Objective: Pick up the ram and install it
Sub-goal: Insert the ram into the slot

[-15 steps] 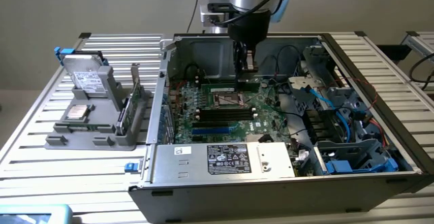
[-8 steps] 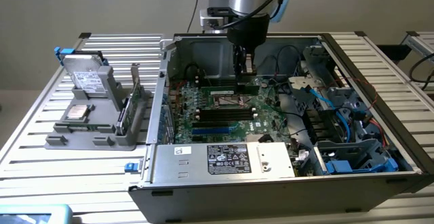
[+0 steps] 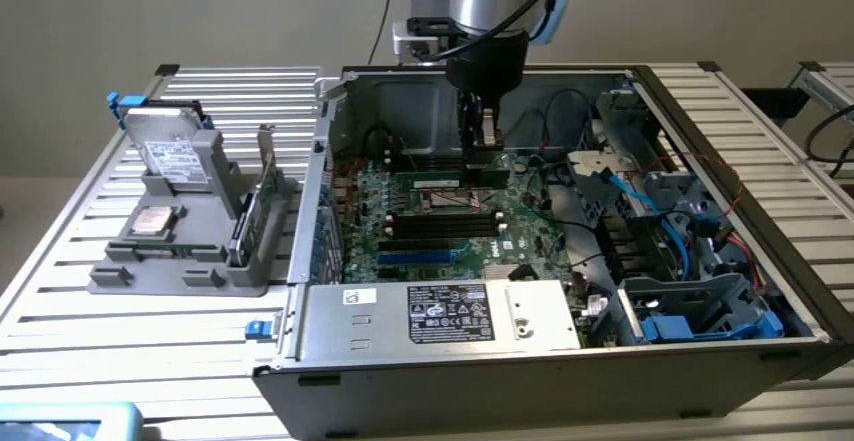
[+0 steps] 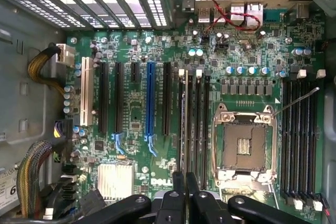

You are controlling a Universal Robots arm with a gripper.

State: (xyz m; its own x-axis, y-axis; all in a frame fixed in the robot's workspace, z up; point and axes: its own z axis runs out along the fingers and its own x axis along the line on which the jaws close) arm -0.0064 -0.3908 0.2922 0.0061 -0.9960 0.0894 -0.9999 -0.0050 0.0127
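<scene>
Inside the open grey metal computer case (image 3: 441,371) on the slatted table (image 3: 120,351), over the green motherboard (image 4: 131,124), the black two-fingered hand (image 3: 482,141) is pinched narrow on the ram (image 3: 447,175), a thin green circuit-board stick. It hangs above the long black slots (image 4: 202,124) beside the square processor socket (image 4: 244,145). The installing step is in hand. By my judgement, seating calls for lining the stick's edge up squarely with a slot. Whether the stick touches a slot is hidden.

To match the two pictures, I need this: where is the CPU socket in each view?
Exterior view: the CPU socket is mid-motherboard, pictured just below the ram that the end effector holds.
Wrist view: the CPU socket sits between two banks of memory slots.
Shared landmark: the blue expansion slot.
</scene>
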